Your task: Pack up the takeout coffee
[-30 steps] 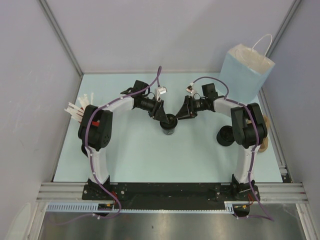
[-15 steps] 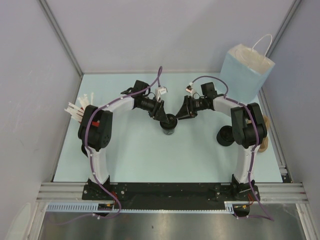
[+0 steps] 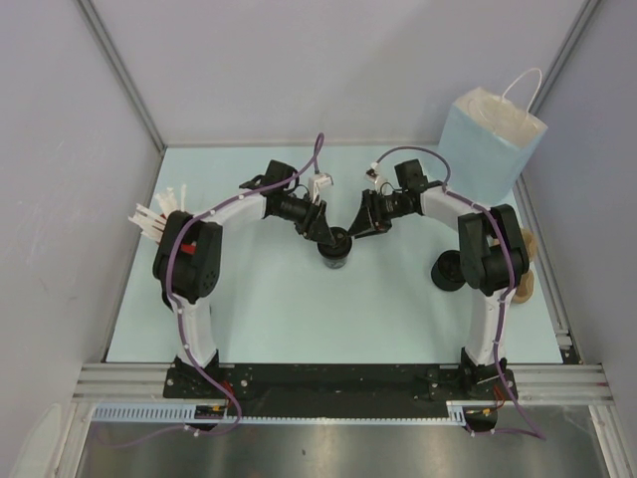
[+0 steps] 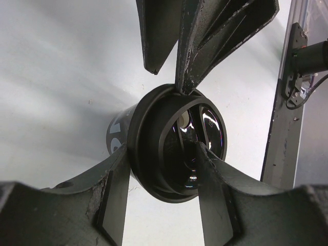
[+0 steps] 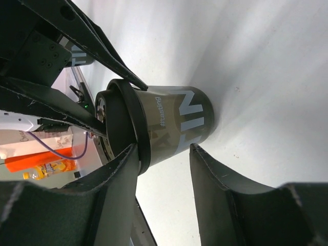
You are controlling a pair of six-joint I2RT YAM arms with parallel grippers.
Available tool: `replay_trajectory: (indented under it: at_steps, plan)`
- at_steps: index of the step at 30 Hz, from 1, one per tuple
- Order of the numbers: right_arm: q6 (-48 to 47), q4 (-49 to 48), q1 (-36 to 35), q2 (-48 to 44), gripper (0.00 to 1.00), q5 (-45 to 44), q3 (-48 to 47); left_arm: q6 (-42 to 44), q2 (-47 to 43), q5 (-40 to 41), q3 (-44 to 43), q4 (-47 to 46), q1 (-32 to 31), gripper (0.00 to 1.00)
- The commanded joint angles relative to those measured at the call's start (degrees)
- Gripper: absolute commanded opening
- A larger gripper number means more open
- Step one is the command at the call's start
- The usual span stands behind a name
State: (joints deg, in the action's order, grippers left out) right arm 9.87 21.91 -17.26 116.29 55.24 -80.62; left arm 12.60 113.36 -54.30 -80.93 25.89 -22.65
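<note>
Pale-blue tabletop [image 3: 259, 299] is shown with the takeout coffee [image 3: 335, 246] upright at its middle, unmoved. Its lid [image 4: 169, 148] is straddled by the left gripper [image 3: 325, 229], half open; a true hold cannot be told. The right gripper [image 3: 356, 226] has been kept in place, part open, one finger [image 5: 120, 179] on the rim, the other clear. Packing into the paper bag [image 3: 480, 149] is judged not yet begun.

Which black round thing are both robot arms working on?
The black cup in the middle: left end effector and right end effector flank its lid. The other black thing sits apart, by the right arm.
</note>
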Motion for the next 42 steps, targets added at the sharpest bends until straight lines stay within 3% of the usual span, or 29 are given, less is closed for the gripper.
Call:
replay_trajectory:
  at_steps: [1, 7, 14, 28, 42]
  plan:
    - [-3.54, 2.26, -0.94, 2.28, 0.5, -8.15, -0.76, 7.0, 2.04, 9.22, 3.84, 3.2, -1.87, 0.33]
    - [-2.66, 3.14, 1.09, 2.28, 0.52, -1.11, -6.74, 7.0, 1.86, 9.39, 3.93, 2.85, -1.87, 0.33]
    - [-0.99, 2.44, -0.32, 4.55, 0.52, -1.1, -11.05, 6.56, 2.04, 9.66, 3.76, 2.76, -1.87, 0.33]
    - [-3.1, 2.52, -0.24, 3.33, 0.53, -1.37, -6.83, 5.33, 2.92, 11.32, 3.23, 3.2, -1.87, 0.32]
    - [5.16, -5.12, 1.88, 1.83, 0.52, 8.47, -5.6, 5.59, 3.36, 11.76, 2.79, 3.91, -1.87, 0.32]
